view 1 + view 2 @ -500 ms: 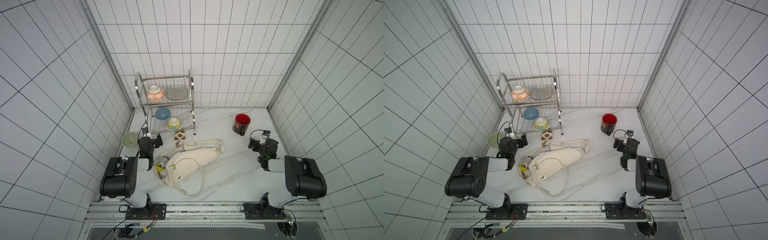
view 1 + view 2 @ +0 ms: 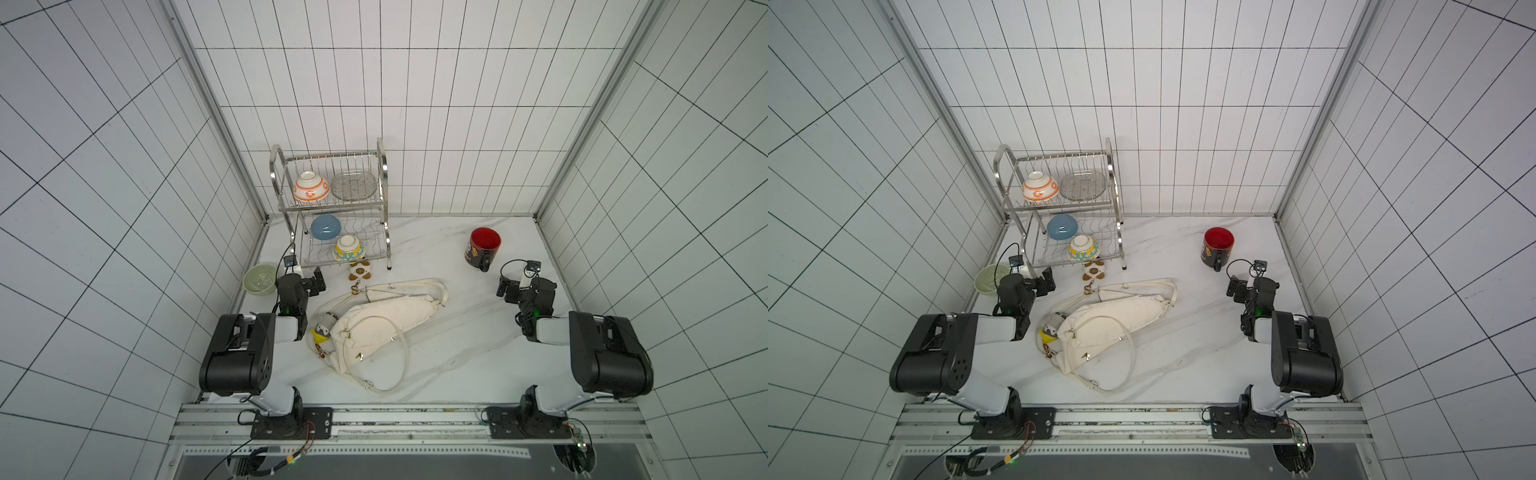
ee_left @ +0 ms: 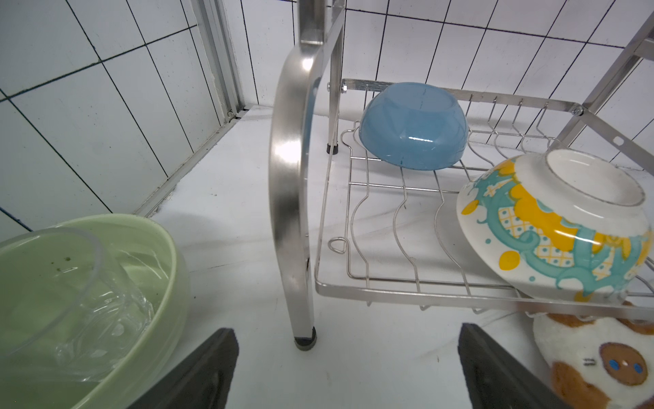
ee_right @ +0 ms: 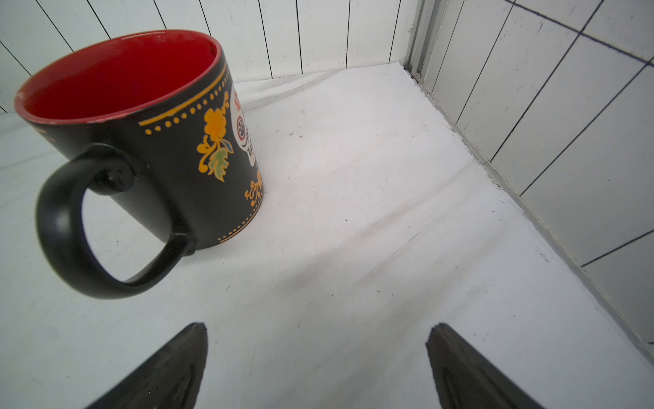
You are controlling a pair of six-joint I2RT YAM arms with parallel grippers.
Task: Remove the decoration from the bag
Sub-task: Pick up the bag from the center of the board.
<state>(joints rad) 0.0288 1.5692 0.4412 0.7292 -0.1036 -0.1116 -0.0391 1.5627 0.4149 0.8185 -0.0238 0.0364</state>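
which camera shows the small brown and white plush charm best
In a top view the brown and white plush charm shows nearly whole, though small. The left wrist view is closer but crops the charm at the frame edge; the right wrist view misses it.

Bright, even light from above fills the white-tiled cell in both top views, leaving only faint, soft shadows around the bag on the marble table, while the wide lens bows the tile lines toward the edges. In the left wrist view glare streaks the steel dish rack; in the right wrist view the mug leans with distortion, its handle slightly soft.
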